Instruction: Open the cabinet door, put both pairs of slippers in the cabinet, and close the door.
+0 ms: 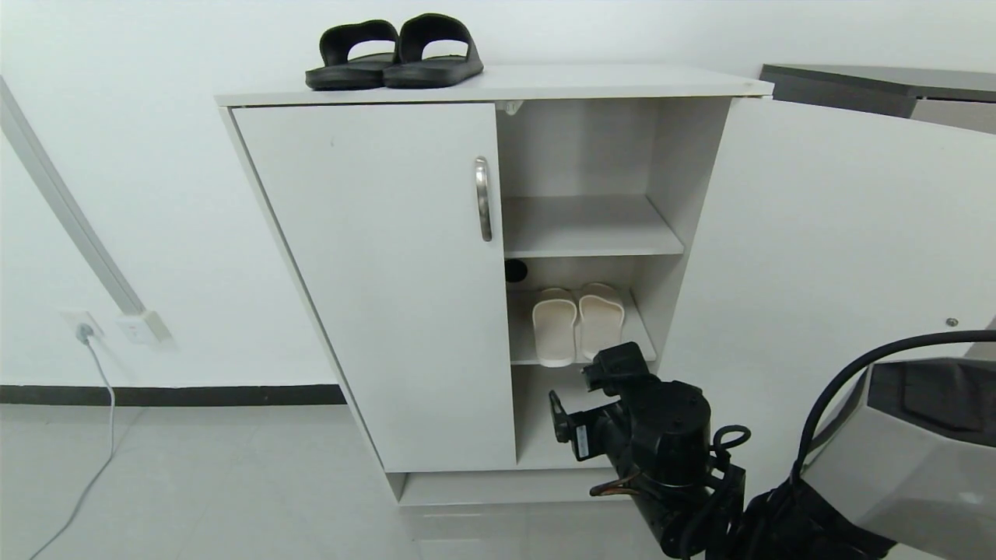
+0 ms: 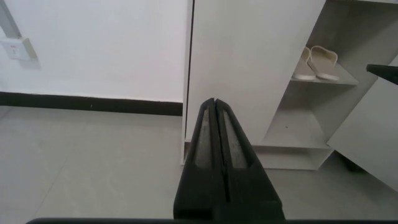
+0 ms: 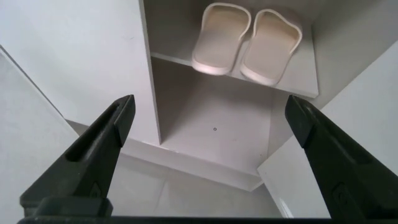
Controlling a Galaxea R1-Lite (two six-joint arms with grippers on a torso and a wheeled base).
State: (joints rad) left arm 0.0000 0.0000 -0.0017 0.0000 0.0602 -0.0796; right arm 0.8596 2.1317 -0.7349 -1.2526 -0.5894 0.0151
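A white cabinet [image 1: 591,82] stands against the wall with its left door [image 1: 381,280] closed and its right door [image 1: 825,249] swung wide open. A black pair of slippers [image 1: 397,54] rests on top of the cabinet, at the left. A cream-white pair of slippers [image 1: 577,319] [image 2: 317,62] [image 3: 245,40] lies side by side on the middle shelf behind the open half. My right gripper [image 1: 587,385] [image 3: 210,109] is open and empty, in front of the lowest compartment just below that shelf. My left gripper [image 2: 214,106] is shut and empty, low over the floor, facing the closed door.
The upper shelf [image 1: 591,229] and bottom compartment [image 3: 211,130] are bare. A metal handle [image 1: 483,198] runs along the closed door's right edge. A wall socket [image 1: 82,323] with a cable trailing to the floor sits far left. A grey unit [image 1: 879,85] stands behind the open door.
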